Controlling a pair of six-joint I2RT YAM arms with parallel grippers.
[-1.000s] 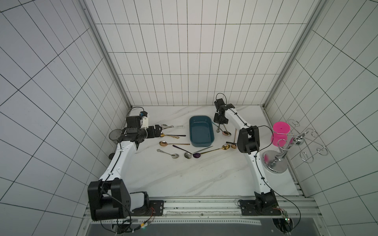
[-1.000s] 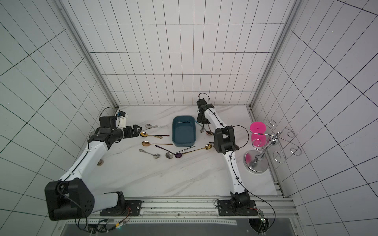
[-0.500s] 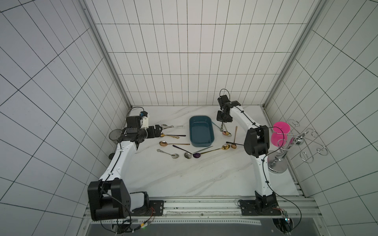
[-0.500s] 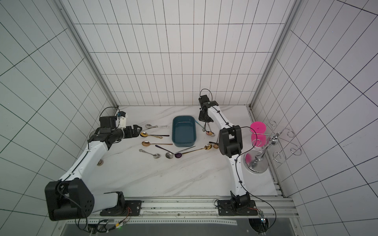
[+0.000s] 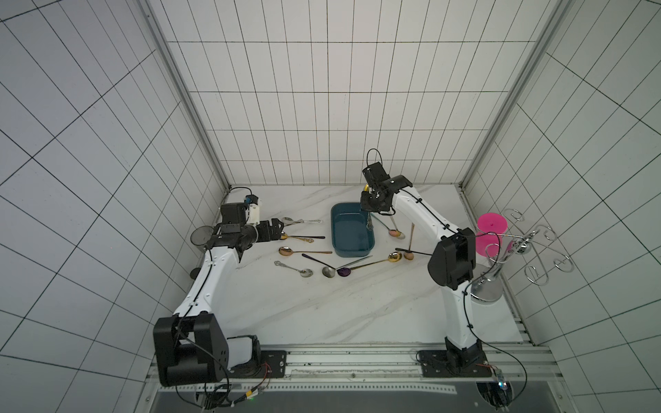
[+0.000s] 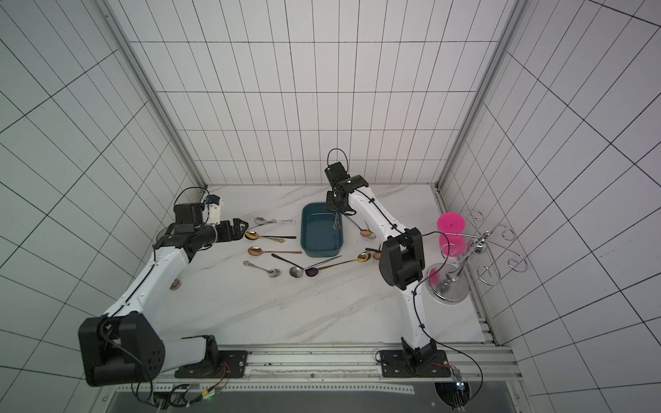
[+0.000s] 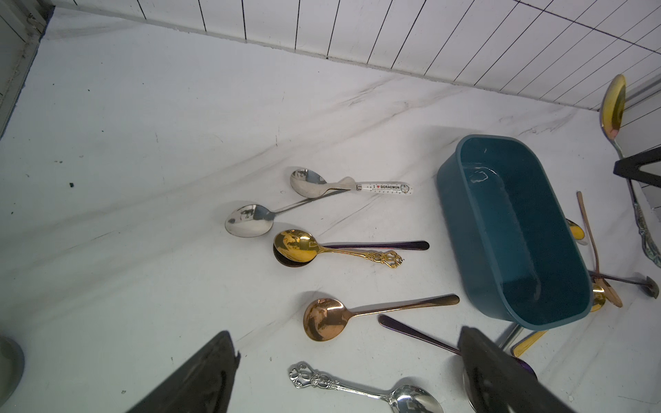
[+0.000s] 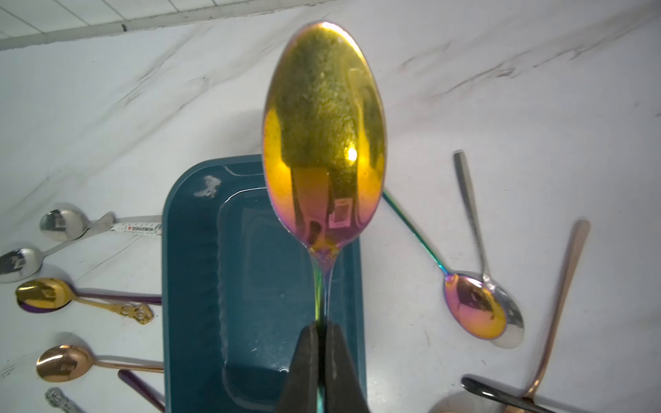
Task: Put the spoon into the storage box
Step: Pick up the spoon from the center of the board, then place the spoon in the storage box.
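My right gripper is shut on the thin handle of an iridescent spoon, whose gold-pink bowl points up. In both top views this gripper hangs over the far right rim of the storage box, a dark teal tray with nothing in it. The spoon's handle dangles down over the box. My left gripper is open and raised, left of the box. Its fingers frame a silver ornate spoon on the table.
Several more spoons lie on the marble top left, front and right of the box, such as a copper one. A pink cup hangs on a metal rack at the right. A smoky tumbler stands by the left wall.
My right gripper, still holding the spoon, has shifted slightly toward the box while that arm's elbow swung right. The left arm has not moved.
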